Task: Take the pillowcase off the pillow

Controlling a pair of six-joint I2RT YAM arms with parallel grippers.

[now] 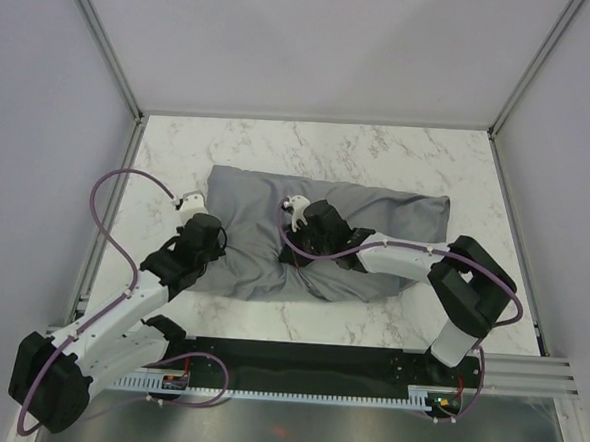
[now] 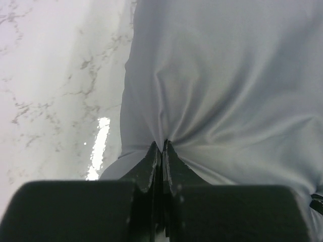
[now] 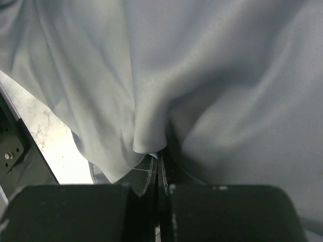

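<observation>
Where left tool (image 2: 162, 144) pinches, pillowcase (image 2: 227, 75) puckered

Pillowcase (image 1: 256, 204) plain grey, no print. Tabletop (image 1: 379, 151) white marble w/ grey veins. Left arm (image 1: 119, 315) & right arm (image 1: 403, 260) white + black, cable (image 1: 128, 171) purple. Fingers (image 2: 150, 164) black.

This is a robot lab test cell, not a home. Two arms, the left (image 1: 119, 315) and the right (image 1: 413, 258), are bolted to a black rail (image 1: 306, 367) at the near edge of a marble-patterned table (image 1: 280, 145). Plain pale walls (image 1: 326, 43) close it in on three sides, joined by bare metal posts (image 1: 105, 44). Purple cables (image 1: 109, 225) loop loose from the arms, and a metal sheet (image 1: 362, 436) lies in front of the rail.
</observation>
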